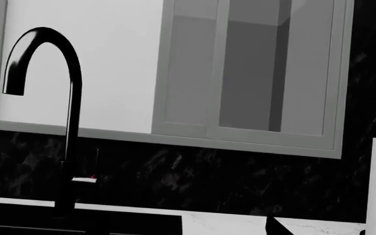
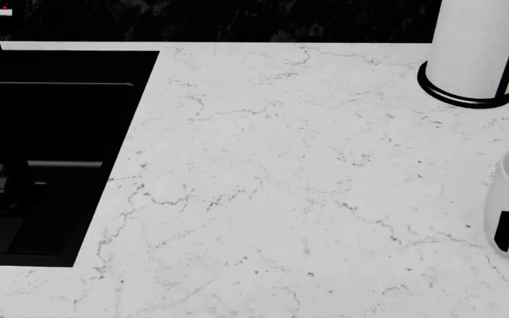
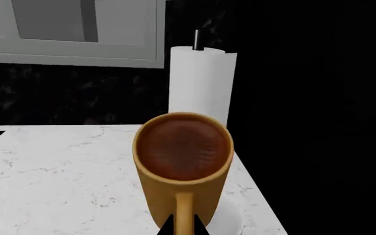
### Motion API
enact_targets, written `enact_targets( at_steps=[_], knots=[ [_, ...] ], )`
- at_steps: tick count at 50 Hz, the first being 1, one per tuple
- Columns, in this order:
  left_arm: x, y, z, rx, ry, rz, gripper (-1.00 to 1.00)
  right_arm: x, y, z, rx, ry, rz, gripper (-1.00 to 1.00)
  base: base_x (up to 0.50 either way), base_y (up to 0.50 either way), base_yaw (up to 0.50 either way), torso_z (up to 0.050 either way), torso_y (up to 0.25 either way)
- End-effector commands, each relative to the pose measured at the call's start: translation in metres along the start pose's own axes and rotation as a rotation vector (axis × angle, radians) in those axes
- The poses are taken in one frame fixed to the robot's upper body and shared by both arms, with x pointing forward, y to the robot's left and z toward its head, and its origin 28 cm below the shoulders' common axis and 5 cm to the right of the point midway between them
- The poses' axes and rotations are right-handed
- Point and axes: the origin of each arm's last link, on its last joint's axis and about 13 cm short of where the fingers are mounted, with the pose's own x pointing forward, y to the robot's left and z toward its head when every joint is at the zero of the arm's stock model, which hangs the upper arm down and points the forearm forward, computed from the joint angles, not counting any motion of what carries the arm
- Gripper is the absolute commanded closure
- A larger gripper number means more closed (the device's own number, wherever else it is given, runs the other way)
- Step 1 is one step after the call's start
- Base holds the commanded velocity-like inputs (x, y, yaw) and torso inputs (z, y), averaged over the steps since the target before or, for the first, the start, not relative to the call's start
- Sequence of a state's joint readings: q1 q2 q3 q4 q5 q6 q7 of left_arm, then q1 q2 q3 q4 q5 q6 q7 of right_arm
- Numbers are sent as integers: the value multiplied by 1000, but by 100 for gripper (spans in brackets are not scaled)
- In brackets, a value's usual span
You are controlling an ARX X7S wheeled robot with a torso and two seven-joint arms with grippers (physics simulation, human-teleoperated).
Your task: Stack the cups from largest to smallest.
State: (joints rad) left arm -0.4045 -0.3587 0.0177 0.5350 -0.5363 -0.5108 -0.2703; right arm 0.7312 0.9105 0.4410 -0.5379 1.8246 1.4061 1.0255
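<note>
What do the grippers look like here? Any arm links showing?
Only tips show: plain matte black pointed wedges, no markings or cables. Right gripper: two tips, either side of the mustard-yellow mug handle. Left gripper: one tip. No arm links visible.

I read no text, label, brand, number or sign on anything in front of me at this moment.
</note>
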Motion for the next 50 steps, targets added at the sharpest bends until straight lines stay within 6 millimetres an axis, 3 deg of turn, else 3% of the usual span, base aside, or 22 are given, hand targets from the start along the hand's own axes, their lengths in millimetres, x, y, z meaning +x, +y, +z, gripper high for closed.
enact_targets(
  at_steps=[1,33,50],
  knots=[
    [5,3,-5,14,10,24,-100,10,-7,1,58,-4,-21,100,0,0,0,0,0],
    [4,5,-2,23,7,35,-100,32,-13,-18,108,60,-51,100,0,0,0,0,0],
    [4,9,-3,32,7,52,-100,63,-8,-15,118,87,-38,100,0,0,0,0,0]
  ],
)
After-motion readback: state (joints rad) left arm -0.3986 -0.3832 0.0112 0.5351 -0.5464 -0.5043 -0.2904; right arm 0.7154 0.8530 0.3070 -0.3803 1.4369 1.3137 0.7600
